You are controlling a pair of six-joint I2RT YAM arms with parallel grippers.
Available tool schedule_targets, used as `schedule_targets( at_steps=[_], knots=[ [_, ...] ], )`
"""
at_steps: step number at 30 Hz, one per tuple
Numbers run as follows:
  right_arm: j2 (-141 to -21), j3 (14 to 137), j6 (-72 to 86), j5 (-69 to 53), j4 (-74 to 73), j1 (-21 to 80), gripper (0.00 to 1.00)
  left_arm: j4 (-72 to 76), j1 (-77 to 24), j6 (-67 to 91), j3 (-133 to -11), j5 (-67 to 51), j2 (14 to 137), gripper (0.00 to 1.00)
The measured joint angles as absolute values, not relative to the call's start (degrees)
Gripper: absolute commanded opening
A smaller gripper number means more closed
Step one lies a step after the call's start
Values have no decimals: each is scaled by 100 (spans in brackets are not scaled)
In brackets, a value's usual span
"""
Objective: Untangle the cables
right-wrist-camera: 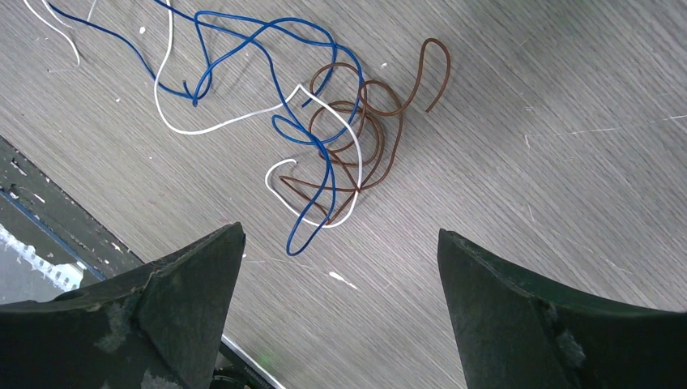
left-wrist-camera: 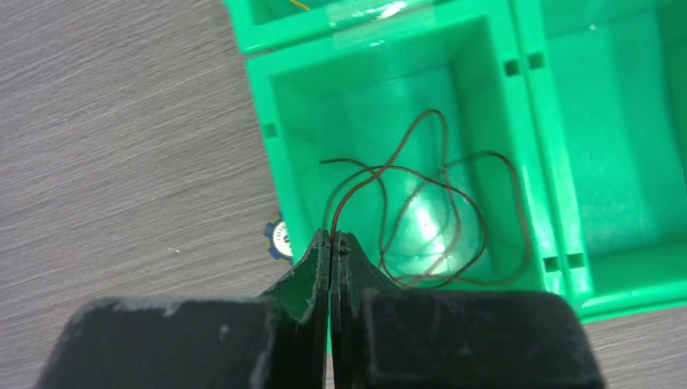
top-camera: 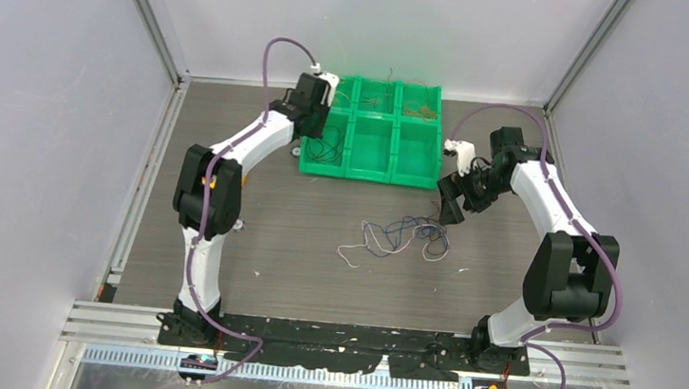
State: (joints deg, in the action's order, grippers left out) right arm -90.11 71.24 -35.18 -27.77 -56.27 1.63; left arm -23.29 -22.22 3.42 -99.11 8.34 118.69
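My left gripper [left-wrist-camera: 333,236] is shut on the end of a thin brown cable [left-wrist-camera: 454,194]. The rest of that cable lies in loose loops inside the near left compartment of the green bin [left-wrist-camera: 283,162]. In the top view the left gripper [top-camera: 316,133] hangs over that corner of the bin [top-camera: 369,176]. A tangle of cables [top-camera: 399,236] lies on the table: a blue one [right-wrist-camera: 243,32], a white one [right-wrist-camera: 202,128] and a brown one [right-wrist-camera: 381,121], looped through each other. My right gripper [right-wrist-camera: 340,235] is open above the tangle's edge, holding nothing; the top view places the right gripper [top-camera: 449,205] beside the tangle's right end.
The green bin has several compartments, and thin wires show in the back ones [top-camera: 389,92]. A small blue-and-white round disc [left-wrist-camera: 279,241] lies on the table against the bin's left wall. Grey walls close in the table on three sides.
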Motion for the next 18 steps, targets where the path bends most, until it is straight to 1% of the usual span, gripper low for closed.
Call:
schedule_targets(
  at_steps=[4, 5, 6, 9, 12, 15, 18],
  knots=[
    [-9054, 7124, -3524, -2794, -5631, 141, 95, -2445, -2547, 217, -10027, 1188, 12005, 1],
    [-9054, 7124, -3527, -2808, -5634, 137, 95, -2493, -2615, 204, -10132, 1247, 12101, 8],
    [-9054, 7124, -3527, -2818, -5636, 137, 95, -2530, -2663, 202, -10230, 1273, 12193, 17],
    [-9054, 7124, -3531, -2838, -5651, 137, 95, -2718, -2727, 202, -10617, 1275, 12514, 37],
    [-9054, 7124, -3544, -2867, -5675, 130, 95, -2812, -2659, 235, -10626, 1094, 12525, 59],
    [-9054, 7124, -3546, -2910, -5686, 128, 95, -2814, -2591, 213, -10379, 843, 12202, 75],
    [-9054, 7122, -3535, -2923, -5677, 128, 96, -2840, -2539, 191, -10020, 561, 11528, 93]
  ],
)
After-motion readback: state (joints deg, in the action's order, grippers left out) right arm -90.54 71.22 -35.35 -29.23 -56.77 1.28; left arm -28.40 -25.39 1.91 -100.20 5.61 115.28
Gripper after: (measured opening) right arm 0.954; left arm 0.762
